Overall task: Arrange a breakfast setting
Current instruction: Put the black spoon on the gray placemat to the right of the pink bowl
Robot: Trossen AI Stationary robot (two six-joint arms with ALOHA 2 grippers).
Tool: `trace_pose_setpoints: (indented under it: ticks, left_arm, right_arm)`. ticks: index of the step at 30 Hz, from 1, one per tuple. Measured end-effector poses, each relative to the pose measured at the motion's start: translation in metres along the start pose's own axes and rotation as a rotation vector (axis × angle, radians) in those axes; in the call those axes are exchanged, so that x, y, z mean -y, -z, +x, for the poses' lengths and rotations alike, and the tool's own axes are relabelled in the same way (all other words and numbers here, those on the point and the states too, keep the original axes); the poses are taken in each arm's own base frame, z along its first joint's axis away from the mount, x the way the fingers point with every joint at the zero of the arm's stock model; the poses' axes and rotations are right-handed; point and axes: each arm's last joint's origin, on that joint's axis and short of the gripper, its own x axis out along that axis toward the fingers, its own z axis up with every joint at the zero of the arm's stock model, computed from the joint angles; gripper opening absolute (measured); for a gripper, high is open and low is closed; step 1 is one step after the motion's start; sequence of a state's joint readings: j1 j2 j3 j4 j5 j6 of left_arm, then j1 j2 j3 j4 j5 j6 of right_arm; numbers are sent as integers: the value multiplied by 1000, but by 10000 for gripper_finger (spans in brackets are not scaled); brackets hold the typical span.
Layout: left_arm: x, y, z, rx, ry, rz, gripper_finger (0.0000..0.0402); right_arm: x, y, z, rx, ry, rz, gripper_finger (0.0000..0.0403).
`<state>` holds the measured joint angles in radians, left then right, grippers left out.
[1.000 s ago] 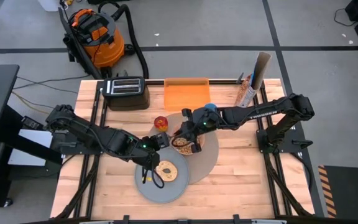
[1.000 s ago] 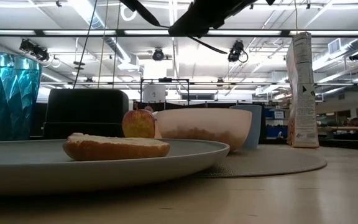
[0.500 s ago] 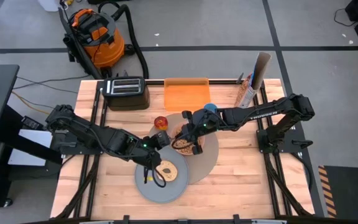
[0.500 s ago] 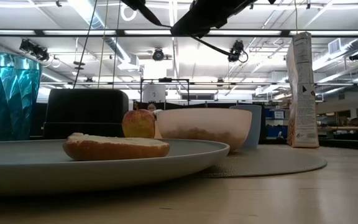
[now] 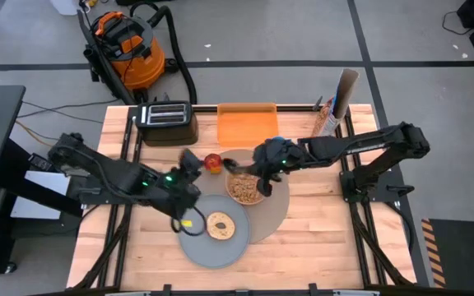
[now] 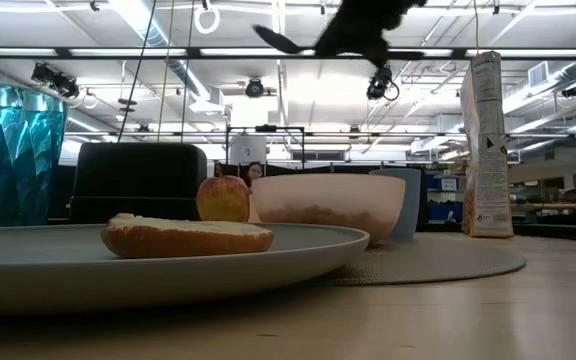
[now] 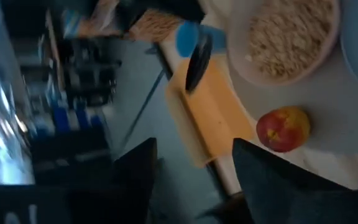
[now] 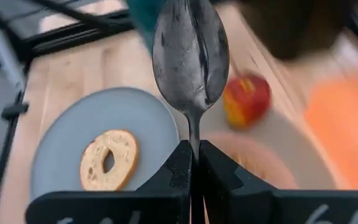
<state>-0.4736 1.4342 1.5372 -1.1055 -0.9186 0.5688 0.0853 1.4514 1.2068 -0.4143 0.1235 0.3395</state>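
A bagel [image 5: 219, 225] lies flat on the grey plate [image 5: 200, 247], which overlaps the round mat [image 5: 276, 205]. On the mat stands the pink bowl [image 5: 243, 190], filled with cereal. The apple [image 5: 213, 162] sits on the mat's edge beside the bowl, and my right arm mostly hides the blue cup [image 5: 279, 143]. Above the bowl's far rim my right gripper [image 5: 257, 167] is shut on the metal spoon [image 5: 234, 164]. My left gripper [image 5: 189, 159] hovers open and empty left of the apple; in its wrist view its fingers [image 7: 135, 177] stand wide apart. My right gripper pinches the spoon's handle [image 8: 194, 138] between its two fingers, just behind the spoon's bowl [image 8: 190, 50]. The spoon runs straight on from the fingers, about level, pointing toward the table's left. It is lifted clear above the pink bowl and the table.
A black toaster [image 5: 166, 122] and an orange board [image 5: 247, 123] stand along the far edge, a cereal box [image 5: 327, 122] at the far right. In the low view a blue glass [image 6: 8, 150] stands at the left. Bare wood lies right of the mat.
My left gripper has drawn back from the plate toward the table's far left, beside the apple, and has turned; the bagel stays on the plate. My right gripper has stayed well above the pink bowl and shifted slightly toward the far right, carrying the spoon clear.
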Motion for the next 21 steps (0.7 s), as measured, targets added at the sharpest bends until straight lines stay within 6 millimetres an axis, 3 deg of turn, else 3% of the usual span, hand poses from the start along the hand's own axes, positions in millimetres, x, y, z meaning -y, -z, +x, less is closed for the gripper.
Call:
trace_pose_setpoints:
  ticks: [7, 12, 16, 21]
  left_arm:
    - [-21, 38, -25, 21, -49, -483, 222]
    - [-33, 57, -33, 41, -70, -814, 215]
    - [-38, 65, -33, 39, -84, -968, 211]
    - [-38, 66, -33, 42, -74, -1010, 211]
  right_arm:
    - [-14, 31, -15, -75, 293, 519, 23]
    - [-37, 64, -14, -112, 452, 818, 23]
    - [-54, 87, -11, -86, 555, 971, 23]
    - [-66, 110, -6, -103, 675, 1062, 23]
